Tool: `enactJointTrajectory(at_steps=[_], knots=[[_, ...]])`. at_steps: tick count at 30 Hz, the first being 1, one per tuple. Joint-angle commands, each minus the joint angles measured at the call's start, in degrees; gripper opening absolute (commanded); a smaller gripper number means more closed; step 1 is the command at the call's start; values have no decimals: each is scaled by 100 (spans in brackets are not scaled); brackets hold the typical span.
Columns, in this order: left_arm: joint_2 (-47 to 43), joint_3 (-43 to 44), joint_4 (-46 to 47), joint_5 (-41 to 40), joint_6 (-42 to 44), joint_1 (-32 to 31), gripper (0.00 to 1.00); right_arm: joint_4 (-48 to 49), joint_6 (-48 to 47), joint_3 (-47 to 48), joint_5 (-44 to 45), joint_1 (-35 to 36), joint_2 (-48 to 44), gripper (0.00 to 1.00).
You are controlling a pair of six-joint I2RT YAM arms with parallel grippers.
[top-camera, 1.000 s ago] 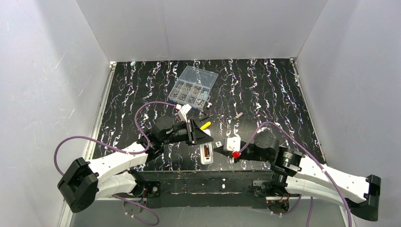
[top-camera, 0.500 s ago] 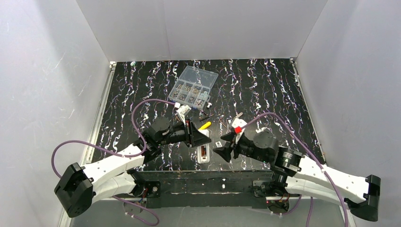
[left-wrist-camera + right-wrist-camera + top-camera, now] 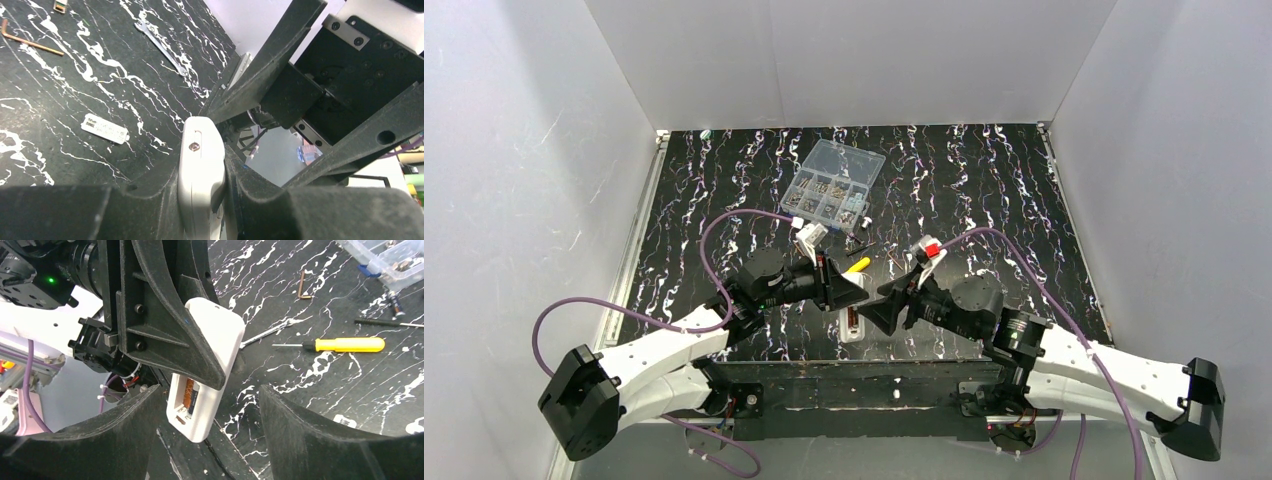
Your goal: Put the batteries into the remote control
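Remote [image 3: 220, 335], centre frame, sits clamped in the left gripper [image 3: 202, 165], battery bay [image 3: 180, 416] turned toward the right gripper [image 3: 210, 390], spread wide and empty.

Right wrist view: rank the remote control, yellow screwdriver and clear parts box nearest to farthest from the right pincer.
1. remote control, centre, just ahead of the right pincer.
2. yellow screwdriver, farther right.
3. clear parts box, top-right corner.
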Motion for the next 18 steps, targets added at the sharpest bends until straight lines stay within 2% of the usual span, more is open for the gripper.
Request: enactJointTrajectory(at_steps=[1,13,18], knots=[[-59,234,154,-320,-54,18,0,569,555,-49,169,12,200,78],[38,313,146,-589,-235,18,0,677,720,-149,226,7,493,68],[78,326,212,-578,-307,11,0,738,738,-160,172,7,629,60]])
